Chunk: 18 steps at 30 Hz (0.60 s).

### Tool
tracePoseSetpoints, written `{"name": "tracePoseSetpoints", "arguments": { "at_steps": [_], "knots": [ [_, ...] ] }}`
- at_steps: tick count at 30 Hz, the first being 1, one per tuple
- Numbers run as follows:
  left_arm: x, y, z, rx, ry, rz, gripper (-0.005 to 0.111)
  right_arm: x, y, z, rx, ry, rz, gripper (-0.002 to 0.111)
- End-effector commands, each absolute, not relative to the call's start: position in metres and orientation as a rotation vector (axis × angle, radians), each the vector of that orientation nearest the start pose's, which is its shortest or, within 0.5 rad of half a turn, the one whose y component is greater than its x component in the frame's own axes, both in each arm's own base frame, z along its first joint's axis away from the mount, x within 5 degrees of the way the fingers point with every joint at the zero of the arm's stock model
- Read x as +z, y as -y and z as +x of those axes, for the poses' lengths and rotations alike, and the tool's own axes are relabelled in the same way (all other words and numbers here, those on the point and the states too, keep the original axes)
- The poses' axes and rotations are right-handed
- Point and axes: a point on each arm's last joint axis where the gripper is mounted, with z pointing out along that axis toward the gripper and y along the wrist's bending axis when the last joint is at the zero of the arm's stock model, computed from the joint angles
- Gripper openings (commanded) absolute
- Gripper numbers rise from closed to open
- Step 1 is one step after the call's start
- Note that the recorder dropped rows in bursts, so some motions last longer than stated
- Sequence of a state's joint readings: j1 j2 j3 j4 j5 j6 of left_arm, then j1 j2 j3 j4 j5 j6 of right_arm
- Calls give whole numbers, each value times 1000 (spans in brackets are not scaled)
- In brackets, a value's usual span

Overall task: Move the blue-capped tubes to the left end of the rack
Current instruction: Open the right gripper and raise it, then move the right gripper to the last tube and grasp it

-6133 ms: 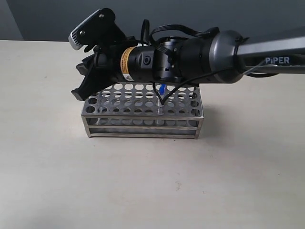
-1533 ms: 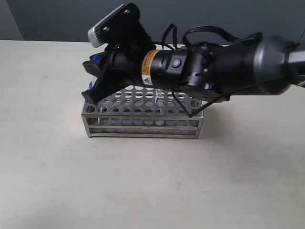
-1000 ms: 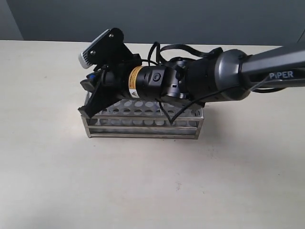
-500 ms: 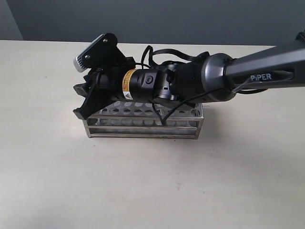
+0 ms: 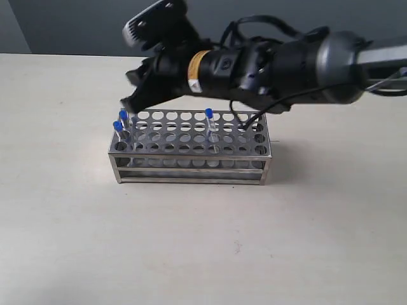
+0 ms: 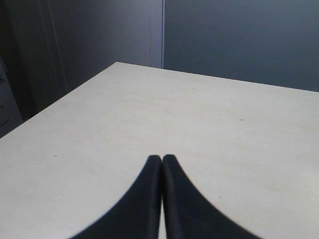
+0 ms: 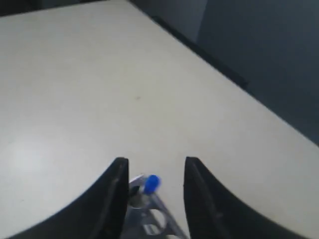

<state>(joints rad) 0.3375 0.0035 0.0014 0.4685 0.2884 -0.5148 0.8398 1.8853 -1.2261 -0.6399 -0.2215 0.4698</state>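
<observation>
The right claw (image 7: 155, 162) hung open and empty above the left end of the rack (image 5: 191, 166), where blue-capped tubes (image 5: 118, 126) stood; the left claw (image 6: 162, 159) sat closed on nothing.

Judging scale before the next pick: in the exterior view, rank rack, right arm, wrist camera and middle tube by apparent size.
1. right arm, though it may simply be nearer the camera
2. rack
3. wrist camera
4. middle tube
</observation>
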Motion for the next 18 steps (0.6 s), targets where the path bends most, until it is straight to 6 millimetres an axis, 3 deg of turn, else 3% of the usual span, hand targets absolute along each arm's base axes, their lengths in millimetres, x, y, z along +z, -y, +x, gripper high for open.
{"name": "tracePoseSetpoints", "arguments": {
  "at_steps": [1,5,15,18],
  "knots": [
    [190,-29,47,312,-1696,-446,1,229,-282,304,517,-1800,-885,36],
    [190,-29,47,312,-1696,-446,1,213,-258,310,495,-1851,-852,36],
    [190,-29,47,312,-1696,-446,1,192,-249,301,468,-1931,-878,37],
    [190,-29,47,312,-1696,-446,1,189,-248,301,455,-1953,-876,43]
  ]
}}
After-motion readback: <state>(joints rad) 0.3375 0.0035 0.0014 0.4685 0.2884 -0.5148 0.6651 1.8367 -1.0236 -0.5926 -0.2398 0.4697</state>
